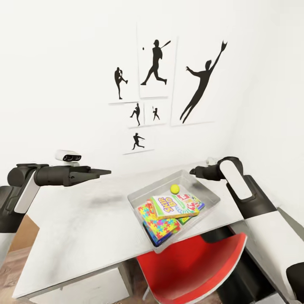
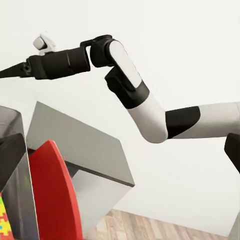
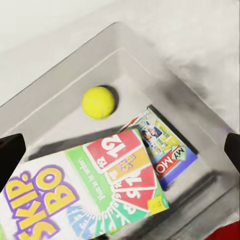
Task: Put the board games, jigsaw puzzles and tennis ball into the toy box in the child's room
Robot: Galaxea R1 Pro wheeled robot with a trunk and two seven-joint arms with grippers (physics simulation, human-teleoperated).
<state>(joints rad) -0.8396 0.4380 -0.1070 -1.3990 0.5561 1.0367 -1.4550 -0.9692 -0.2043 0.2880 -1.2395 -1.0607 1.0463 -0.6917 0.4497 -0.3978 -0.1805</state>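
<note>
Red moulded chair [image 1: 192, 270] sits tucked under the near edge of the pale grey bench [image 1: 80, 228]. Over the bench's left part the left gripper [image 1: 101, 172] hangs wide open, holding nothing. Near the middle stands the light grey sloped toy box [image 1: 139, 195], holding a multicoloured jigsaw slab [image 1: 158, 223], the green-white "Skip-Bo" game box [image 1: 171, 206] and a small yellow-green tennis ball [image 1: 175, 188]. The right gripper [image 3: 120, 150] hovers wide above the box, empty.
</note>
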